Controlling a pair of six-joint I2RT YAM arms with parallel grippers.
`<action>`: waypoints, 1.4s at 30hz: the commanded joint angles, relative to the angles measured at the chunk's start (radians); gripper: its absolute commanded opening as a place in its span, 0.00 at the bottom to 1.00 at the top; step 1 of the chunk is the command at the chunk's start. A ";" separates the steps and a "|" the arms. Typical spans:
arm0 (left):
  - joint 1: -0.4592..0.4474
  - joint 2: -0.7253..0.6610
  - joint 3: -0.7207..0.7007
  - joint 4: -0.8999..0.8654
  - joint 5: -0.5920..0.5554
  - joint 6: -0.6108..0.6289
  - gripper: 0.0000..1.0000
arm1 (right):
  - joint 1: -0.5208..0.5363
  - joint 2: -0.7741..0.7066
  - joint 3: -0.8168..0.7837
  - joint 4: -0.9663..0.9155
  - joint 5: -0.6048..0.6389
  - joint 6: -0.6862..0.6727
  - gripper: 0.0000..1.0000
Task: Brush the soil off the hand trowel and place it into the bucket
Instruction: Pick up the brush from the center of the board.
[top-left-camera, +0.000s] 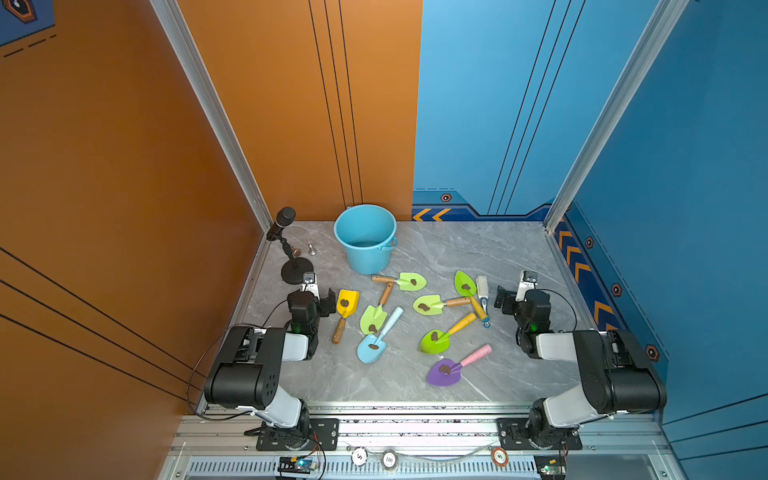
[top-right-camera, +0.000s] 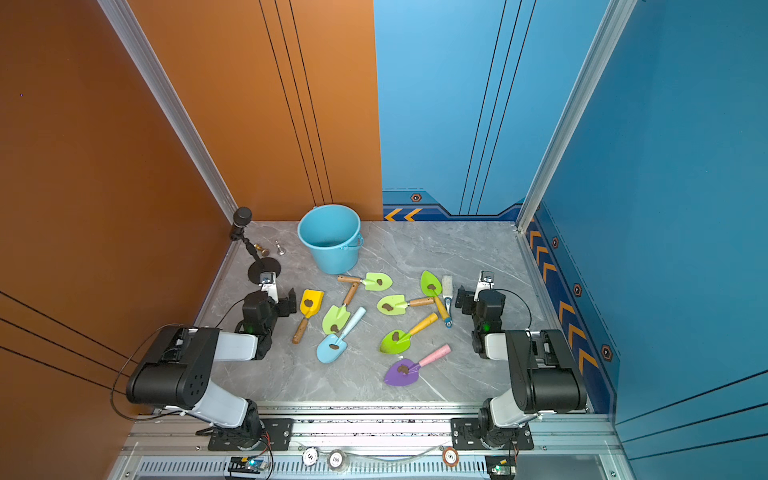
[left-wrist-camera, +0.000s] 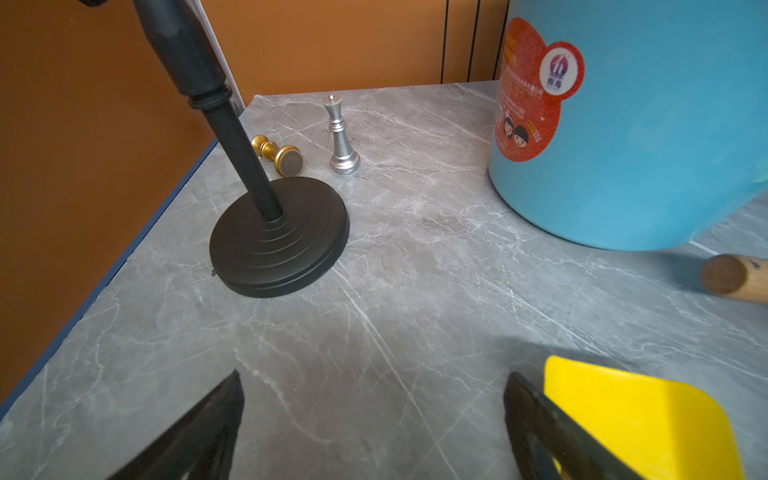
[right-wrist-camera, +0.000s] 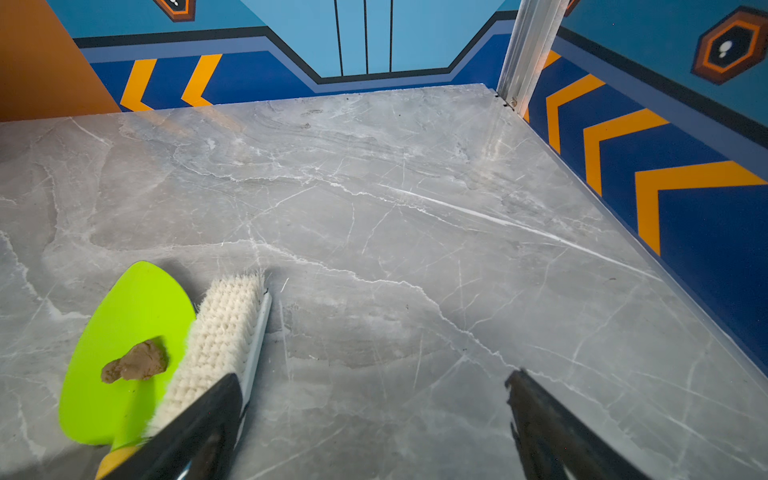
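My left arm (top-left-camera: 249, 370) and right arm (top-left-camera: 615, 370), black motor housings on pale grey links, thin black cable (top-left-camera: 188, 392) looping out, green wrist lights (top-left-camera: 296, 328), screwed black base plates (top-left-camera: 328, 432), dark tapered fingers (left-wrist-camera: 199, 432) on left hand (left-wrist-camera: 374, 376), right hand (right-wrist-camera: 374, 376)

It was a robotics lab cell: two robot arms (top-left-camera: 245, 374) bolted before a marble-look tabletop (top-left-camera: 478, 257), aluminium framing (top-left-camera: 210, 104) holding printed orange and blue wall panels (top-left-camera: 104, 166).
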 joint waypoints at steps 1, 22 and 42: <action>0.007 0.008 0.027 -0.001 0.025 -0.010 0.98 | 0.007 0.012 0.019 0.021 -0.017 -0.018 1.00; -0.119 -0.405 0.434 -0.920 0.048 -0.189 0.97 | 0.081 -0.275 0.497 -0.883 0.082 0.356 0.99; -0.527 -0.396 0.709 -1.115 0.122 -0.721 0.97 | 0.562 -0.188 0.693 -0.811 -0.046 0.951 1.00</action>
